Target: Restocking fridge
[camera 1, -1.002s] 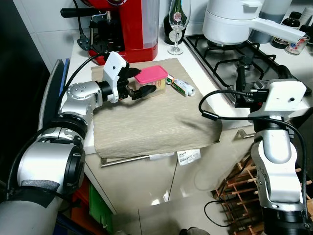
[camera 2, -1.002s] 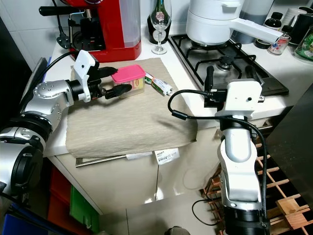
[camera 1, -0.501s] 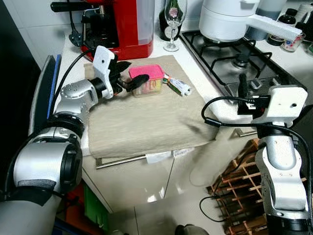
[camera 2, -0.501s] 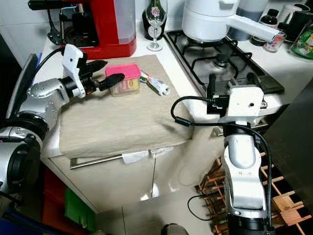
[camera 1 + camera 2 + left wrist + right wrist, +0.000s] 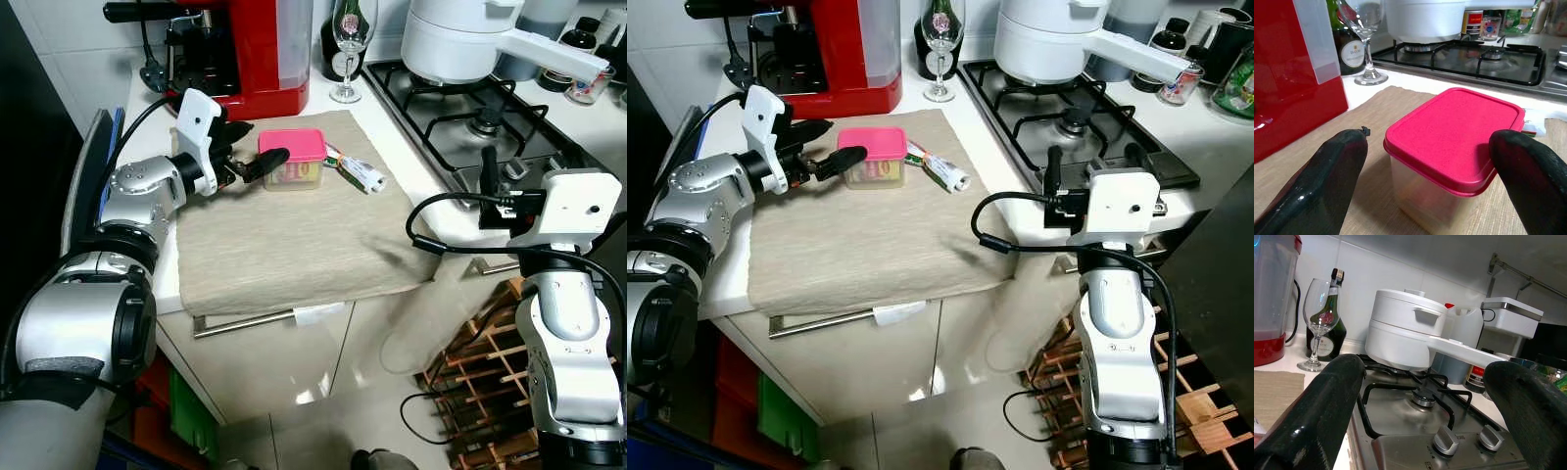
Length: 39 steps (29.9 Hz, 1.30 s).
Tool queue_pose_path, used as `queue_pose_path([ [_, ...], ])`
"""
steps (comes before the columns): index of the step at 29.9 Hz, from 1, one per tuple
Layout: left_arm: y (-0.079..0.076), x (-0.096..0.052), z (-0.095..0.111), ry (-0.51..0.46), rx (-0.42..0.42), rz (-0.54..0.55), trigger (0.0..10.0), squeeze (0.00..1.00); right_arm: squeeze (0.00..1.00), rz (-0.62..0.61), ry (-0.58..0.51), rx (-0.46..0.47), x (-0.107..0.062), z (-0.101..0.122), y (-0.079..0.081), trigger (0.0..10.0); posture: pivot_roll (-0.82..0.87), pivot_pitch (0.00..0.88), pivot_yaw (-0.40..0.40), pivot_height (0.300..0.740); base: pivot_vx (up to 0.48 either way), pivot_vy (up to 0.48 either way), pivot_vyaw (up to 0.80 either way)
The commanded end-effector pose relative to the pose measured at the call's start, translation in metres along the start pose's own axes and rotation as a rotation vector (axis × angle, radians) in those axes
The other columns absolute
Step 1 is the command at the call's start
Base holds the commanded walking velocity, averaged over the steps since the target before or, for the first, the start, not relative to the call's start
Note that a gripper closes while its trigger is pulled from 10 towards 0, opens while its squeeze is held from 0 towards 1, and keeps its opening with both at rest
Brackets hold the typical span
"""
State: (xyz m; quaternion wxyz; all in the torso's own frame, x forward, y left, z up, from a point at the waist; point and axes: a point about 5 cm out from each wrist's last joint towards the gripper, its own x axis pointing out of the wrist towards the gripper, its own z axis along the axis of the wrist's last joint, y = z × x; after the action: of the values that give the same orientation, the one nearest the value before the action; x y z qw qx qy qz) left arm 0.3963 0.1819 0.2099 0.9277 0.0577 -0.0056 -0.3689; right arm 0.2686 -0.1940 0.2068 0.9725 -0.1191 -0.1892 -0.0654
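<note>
A clear plastic container with a pink lid (image 5: 292, 160) stands upright on a beige cloth (image 5: 294, 245) spread over the counter. My left gripper (image 5: 257, 145) is open just to the container's left, with one black finger pointing at its near side. In the left wrist view the container (image 5: 1449, 147) sits ahead of and between the two spread fingertips (image 5: 1337, 166), which do not touch it. A white and green tube (image 5: 359, 174) lies just right of the container. My right gripper (image 5: 1093, 162) is held open, with nothing in it, at the counter's front edge by the stove.
A red coffee machine (image 5: 260, 49) stands behind the cloth, with a wine glass (image 5: 348, 39) and a dark bottle beside it. A gas hob (image 5: 470, 113) carries a white pot (image 5: 460, 39). A wooden wine rack (image 5: 480, 372) stands on the floor to the right.
The view has shifted. My left gripper's fingers reached alongside the container before and now sit a little further back from it. The container stands flat on the cloth. The right arm holds its pose.
</note>
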Motion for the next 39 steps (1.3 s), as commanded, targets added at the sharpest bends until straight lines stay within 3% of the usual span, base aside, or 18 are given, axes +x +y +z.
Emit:
queue_pose_path([
  [1,-0.004,0.003,-0.006,0.045,-0.009,-0.019,10.0,0.00,0.21,-0.003,-0.009,-0.011,-0.001,0.004,-0.005,10.0,-0.29,0.070,-0.003,0.740,0.000,0.000,0.00],
  [6,-0.005,0.004,-0.011,0.080,0.023,0.021,10.0,0.00,0.21,-0.002,-0.007,-0.010,0.000,0.004,-0.004,10.0,-0.28,0.070,-0.005,0.740,0.000,0.000,0.00],
  [8,0.000,-0.001,-0.018,0.155,0.103,0.082,10.0,0.00,0.21,0.000,-0.006,-0.007,0.000,0.004,-0.002,10.0,-0.28,0.069,-0.006,0.740,0.000,0.000,0.00],
  [13,0.011,-0.012,-0.021,0.249,0.215,0.152,10.0,0.00,0.21,0.001,-0.003,-0.005,0.001,0.003,-0.001,10.0,-0.28,0.067,-0.007,0.740,0.000,0.000,0.00],
  [16,0.019,-0.019,-0.021,0.340,0.348,0.205,10.0,0.00,0.21,0.002,-0.002,-0.005,0.002,0.002,0.000,10.0,-0.27,0.068,-0.005,0.740,0.000,0.000,0.00],
  [22,0.024,-0.021,-0.019,0.385,0.434,0.257,10.0,0.00,0.21,0.002,-0.001,-0.002,0.002,0.001,0.001,10.0,-0.26,0.069,-0.002,0.740,0.000,0.000,0.00],
  [23,0.024,-0.020,-0.017,0.368,0.414,0.263,10.0,0.00,0.21,0.002,-0.001,-0.001,0.002,0.001,0.001,10.0,-0.26,0.070,-0.001,0.740,0.000,0.000,0.00],
  [24,0.020,-0.013,-0.009,0.278,0.306,0.233,10.0,0.00,0.21,0.003,-0.001,-0.001,0.002,0.001,0.002,10.0,-0.26,0.070,-0.001,0.740,0.000,0.000,0.00],
  [25,0.020,-0.013,-0.009,0.278,0.306,0.233,10.0,0.00,0.21,0.003,-0.001,-0.001,0.002,0.001,0.002,10.0,-0.26,0.070,-0.001,0.740,0.000,0.000,0.00],
  [28,0.003,0.005,0.001,0.130,0.147,0.090,10.0,0.00,0.21,0.001,0.002,-0.002,0.001,0.001,0.001,10.0,-0.26,0.072,-0.004,0.740,0.000,0.000,0.00],
  [30,-0.002,0.009,0.003,0.095,0.110,0.061,10.0,0.00,0.21,0.001,0.003,-0.003,0.001,0.000,0.001,10.0,-0.25,0.072,-0.007,0.740,0.000,0.000,0.00],
  [32,-0.013,0.021,0.009,-0.015,0.030,0.036,10.0,0.00,0.21,0.007,0.001,0.001,0.002,0.000,0.001,10.0,-0.24,0.071,-0.008,0.740,0.000,0.000,0.00],
  [34,-0.016,0.025,0.018,-0.111,-0.012,0.053,10.0,0.00,0.21,0.009,-0.003,0.007,0.003,0.001,0.003,10.0,-0.24,0.070,-0.008,0.740,0.000,0.000,0.00],
  [35,-0.016,0.025,0.018,-0.111,-0.012,0.053,10.0,0.00,0.21,0.009,-0.003,0.007,0.003,0.001,0.003,10.0,-0.24,0.070,-0.008,0.740,0.000,0.000,0.00],
  [36,-0.015,0.028,0.028,-0.216,-0.095,0.096,10.0,0.00,0.21,0.011,-0.006,0.011,0.004,0.001,0.004,10.0,-0.23,0.068,-0.008,0.740,0.000,0.000,0.00],
  [39,-0.022,0.030,0.035,-0.310,-0.095,0.116,10.0,0.00,0.21,0.012,-0.009,0.019,0.006,0.002,0.005,10.0,-0.22,0.065,-0.008,0.740,0.000,0.000,0.00],
])
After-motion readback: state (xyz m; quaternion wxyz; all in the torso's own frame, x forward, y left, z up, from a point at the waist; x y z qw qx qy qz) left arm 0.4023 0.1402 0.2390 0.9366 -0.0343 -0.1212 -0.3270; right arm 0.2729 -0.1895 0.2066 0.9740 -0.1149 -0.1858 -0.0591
